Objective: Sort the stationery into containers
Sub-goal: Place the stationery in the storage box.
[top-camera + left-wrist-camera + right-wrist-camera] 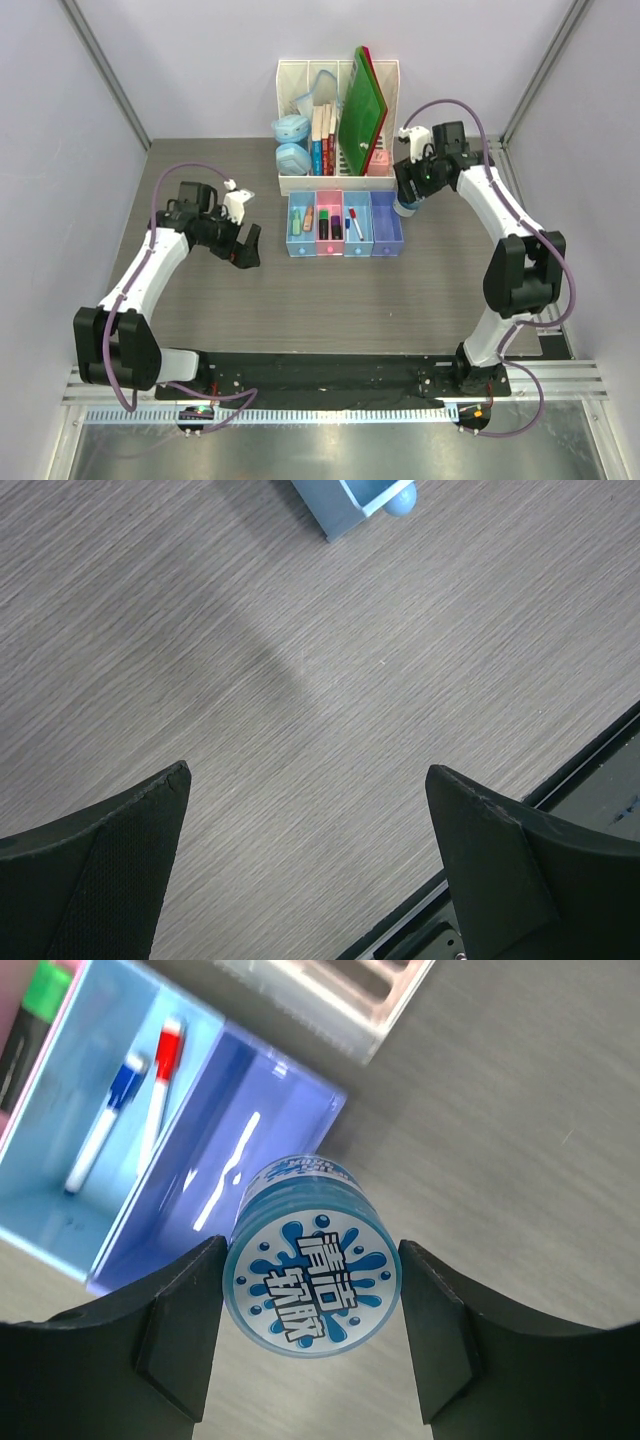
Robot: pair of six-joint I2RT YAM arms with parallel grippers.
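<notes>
My right gripper point(310, 1260) is shut on the round blue-lidded pot point(312, 1285), a finger on each side of its splash-printed lid. The pot hangs tilted at the right end of the purple tray point(230, 1160). From above, the right gripper point(408, 195) and pot point(405, 207) are just right of the row of four trays: light blue point(292, 240), pink point(328, 246), light blue point(364, 243), purple point(386, 222). A red-capped pen point(160, 1075) and a blue-capped pen point(105, 1125) lie in the light blue tray point(60, 1210). My left gripper point(246, 252) stands open over bare table, left of the trays.
A white slotted file rack point(293, 183) with books, green folders point(362, 110) and two pale blue cases point(291, 142) stands right behind the trays. In the left wrist view, a light blue tray corner point(335, 505) is at the top, and the table's dark front rail point(590, 780) is at lower right.
</notes>
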